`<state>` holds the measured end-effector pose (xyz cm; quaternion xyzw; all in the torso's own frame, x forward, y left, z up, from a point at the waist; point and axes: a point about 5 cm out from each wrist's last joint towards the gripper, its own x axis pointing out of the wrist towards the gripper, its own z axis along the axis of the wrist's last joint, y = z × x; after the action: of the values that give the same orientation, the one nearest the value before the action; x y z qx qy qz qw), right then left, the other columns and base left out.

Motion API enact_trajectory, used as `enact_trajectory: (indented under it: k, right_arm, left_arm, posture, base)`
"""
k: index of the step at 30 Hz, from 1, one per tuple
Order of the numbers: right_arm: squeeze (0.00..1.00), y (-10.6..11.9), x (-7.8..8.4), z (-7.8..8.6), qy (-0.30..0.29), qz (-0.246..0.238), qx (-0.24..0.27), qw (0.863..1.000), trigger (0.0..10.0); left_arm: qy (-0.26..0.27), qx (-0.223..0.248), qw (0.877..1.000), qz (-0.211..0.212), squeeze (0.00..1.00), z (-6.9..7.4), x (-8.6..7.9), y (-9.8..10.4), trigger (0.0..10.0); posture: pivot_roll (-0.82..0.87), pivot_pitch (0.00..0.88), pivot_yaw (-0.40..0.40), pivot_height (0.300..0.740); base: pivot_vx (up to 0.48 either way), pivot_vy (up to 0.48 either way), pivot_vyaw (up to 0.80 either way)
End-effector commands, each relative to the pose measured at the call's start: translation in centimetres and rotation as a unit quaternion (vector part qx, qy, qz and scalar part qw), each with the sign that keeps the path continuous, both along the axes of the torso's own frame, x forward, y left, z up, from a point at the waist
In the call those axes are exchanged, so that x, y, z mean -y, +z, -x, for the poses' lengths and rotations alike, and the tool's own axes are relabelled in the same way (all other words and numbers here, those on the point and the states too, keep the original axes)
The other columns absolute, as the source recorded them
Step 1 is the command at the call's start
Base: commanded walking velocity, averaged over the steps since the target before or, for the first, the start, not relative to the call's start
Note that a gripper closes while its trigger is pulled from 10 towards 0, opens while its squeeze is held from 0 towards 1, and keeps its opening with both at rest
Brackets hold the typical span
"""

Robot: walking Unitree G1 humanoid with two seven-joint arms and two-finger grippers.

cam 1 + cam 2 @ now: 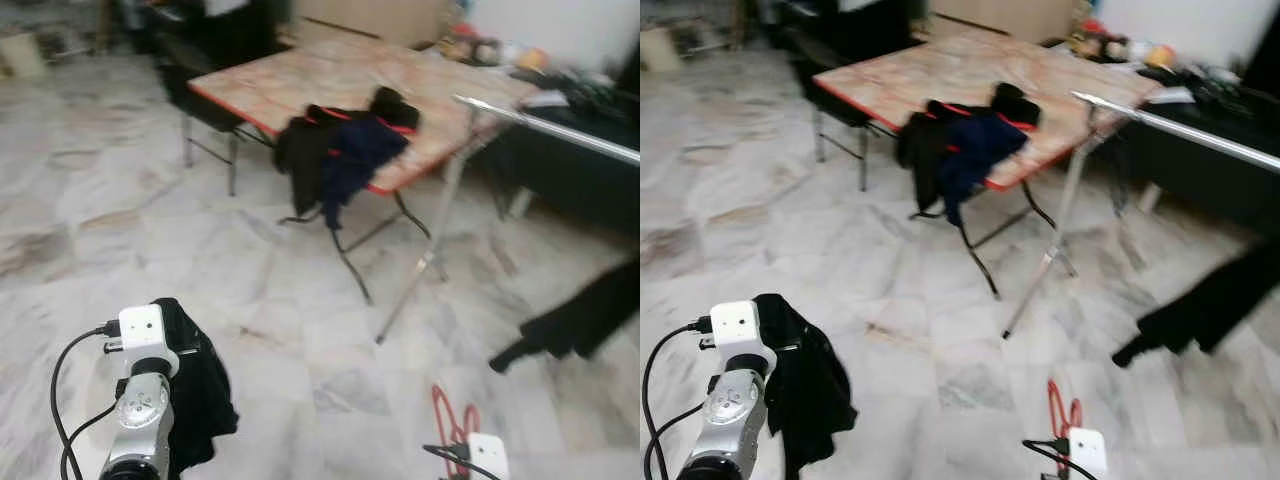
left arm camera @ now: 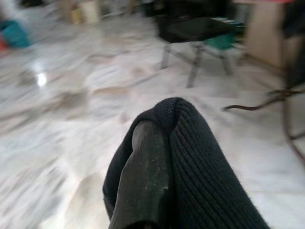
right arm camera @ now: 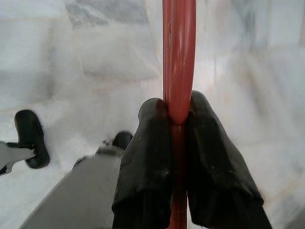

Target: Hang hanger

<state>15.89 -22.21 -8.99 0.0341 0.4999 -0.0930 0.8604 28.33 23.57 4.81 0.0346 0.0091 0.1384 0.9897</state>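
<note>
Your widest surface is the marble floor point(image 1: 150, 220), pale with grey and brown veining; head views are motion-blurred. On it, well ahead, stands a folding table point(image 1: 330, 75) with a red edge and dark metal legs. Dark garments point(image 1: 340, 150) lie heaped on its near edge and hang over it. To the right a silver clothes rail point(image 1: 560, 128) runs across, one slanted leg reaching the floor near the table's legs. A black garment point(image 1: 585, 315) hangs low at the right, beneath the rail.

Left gripper point(image 2: 157, 157): a black knitted garment point(image 1: 195, 390) is draped over it. You see one finger point(image 2: 143, 181) pressed against the ribbed cloth; whether the fingers are closed cannot be told. The arm sits low on the left.

Right gripper point(image 3: 178, 119): both fingers are clamped on the red hanger point(image 1: 1060, 408), which runs straight between them. The hanger sits low at the right, over the floor, well apart from the rail.
</note>
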Motion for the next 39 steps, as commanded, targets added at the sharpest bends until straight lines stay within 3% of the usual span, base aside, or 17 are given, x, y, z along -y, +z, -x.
enact_trajectory:
  k: [1, 10, 26, 35, 39]
  right_arm:
    - [0.00, 0.2, -0.5, -0.6, -0.002, -0.010, 0.013, 1.000, 10.0]
    - [0.00, 0.2, -0.4, -0.6, -0.001, -0.012, 0.016, 1.000, 10.0]
    - [0.00, 0.1, -0.6, -0.4, 0.005, -0.017, 0.013, 1.000, 10.0]
    - [0.00, -0.1, -0.8, -0.2, -0.008, -0.028, 0.012, 0.999, 10.0]
    - [0.00, -0.1, -0.9, -0.1, -0.018, -0.035, 0.018, 0.999, 10.0]
  left_arm:
    - [0.017, -0.005, 1.000, 0.011, 0.00, 0.0, -0.2, 0.0, 10.0]
    - [0.025, -0.035, 0.999, 0.007, 0.00, 0.3, 0.0, -0.9, 10.0]
    - [0.026, -0.028, 0.999, 0.008, 0.00, 0.7, 0.0, -0.7, 10.0]
    - [0.024, -0.006, 1.000, -0.003, 0.00, 0.7, -0.2, 0.2, 10.0]
    - [0.018, 0.039, 0.998, -0.037, 0.00, 0.7, -0.2, 2.0, 10.0]
  posture:
    - [-0.08, 0.000, -0.068, 0.740]
    - [-0.06, 0.000, -0.080, 0.740]
    - [-0.06, 0.000, -0.074, 0.740]
    - [-0.06, 0.000, -0.067, 0.740]
    - [-0.06, 0.000, -0.062, 0.740]
  base:
    - [0.000, 0.000, 0.80]
    - [0.000, 0.000, 0.80]
    - [0.000, 0.000, 0.80]
    - [0.000, 0.000, 0.33]
    - [0.000, 0.000, 0.00]
